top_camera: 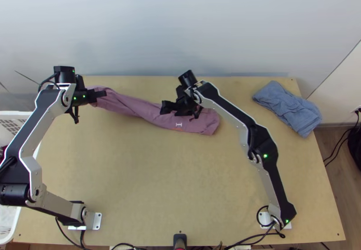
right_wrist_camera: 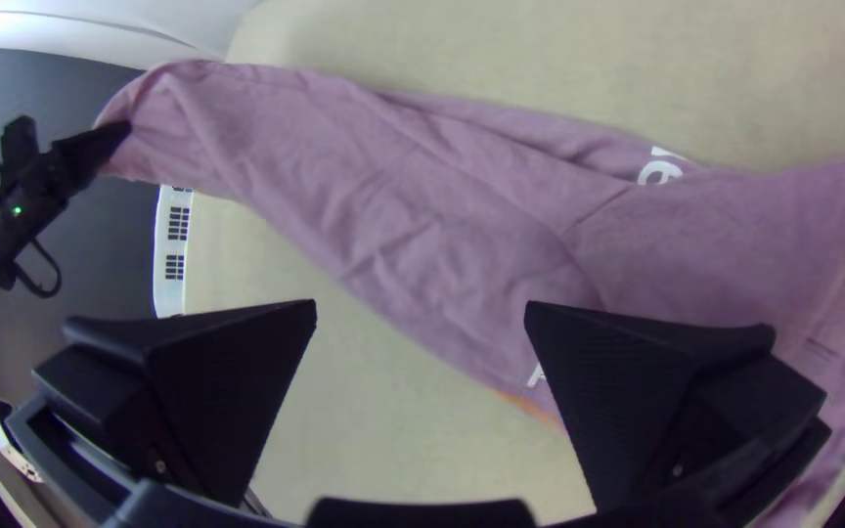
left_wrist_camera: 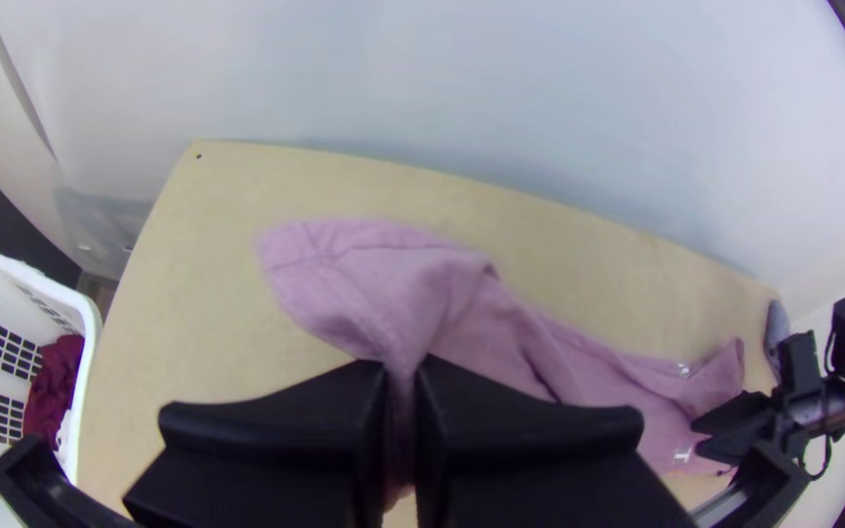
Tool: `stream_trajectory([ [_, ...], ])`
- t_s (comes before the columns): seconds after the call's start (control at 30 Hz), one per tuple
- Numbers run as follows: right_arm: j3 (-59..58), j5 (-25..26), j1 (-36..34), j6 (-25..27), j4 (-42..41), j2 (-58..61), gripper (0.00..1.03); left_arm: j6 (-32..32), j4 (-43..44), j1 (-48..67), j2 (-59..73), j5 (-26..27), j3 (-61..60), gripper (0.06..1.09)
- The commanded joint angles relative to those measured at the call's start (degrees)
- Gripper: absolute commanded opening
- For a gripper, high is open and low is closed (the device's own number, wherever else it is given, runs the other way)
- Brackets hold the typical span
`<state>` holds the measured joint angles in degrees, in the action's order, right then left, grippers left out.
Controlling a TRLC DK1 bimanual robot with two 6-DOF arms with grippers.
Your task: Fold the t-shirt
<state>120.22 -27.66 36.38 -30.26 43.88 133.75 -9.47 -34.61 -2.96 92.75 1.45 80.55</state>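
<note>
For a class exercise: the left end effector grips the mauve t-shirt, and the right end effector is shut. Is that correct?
The right end effector is open, not shut: the right wrist view shows its fingers apart. The left end effector does grip the mauve t-shirt.

A: Top view. Light on the table [top_camera: 180, 173]?
B: Fairly bright, evenly spread. Soft shading is cast just beside the t-shirt [top_camera: 135, 105]; faint darker patches are seen on the pale wall [top_camera: 252, 29].
A: Left wrist view?
B: Wall brightly lit, table edge bowed by the fisheye lens. The t-shirt's raised end is slightly blurred.
A: Right wrist view?
B: Table pale and well lit, gentle shading along the cloth folds. Outlines are bent, corners darkened; detail there is possibly swallowed by the dark.
</note>
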Motion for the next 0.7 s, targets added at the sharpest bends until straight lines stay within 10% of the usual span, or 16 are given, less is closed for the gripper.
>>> stream_trajectory([
  [0.0,2.12,-0.9,-0.08,-0.33,0.77,6.17,0.99,-0.54,-1.69,2.79,-2.31,0.3,4.26,0.1],
  [0.67,2.56,-10.66,-10.8,2.75,10.79,-3.41,0.99,-2.39,-3.97,19.92,1.12,0.22,13.4,0.1],
])
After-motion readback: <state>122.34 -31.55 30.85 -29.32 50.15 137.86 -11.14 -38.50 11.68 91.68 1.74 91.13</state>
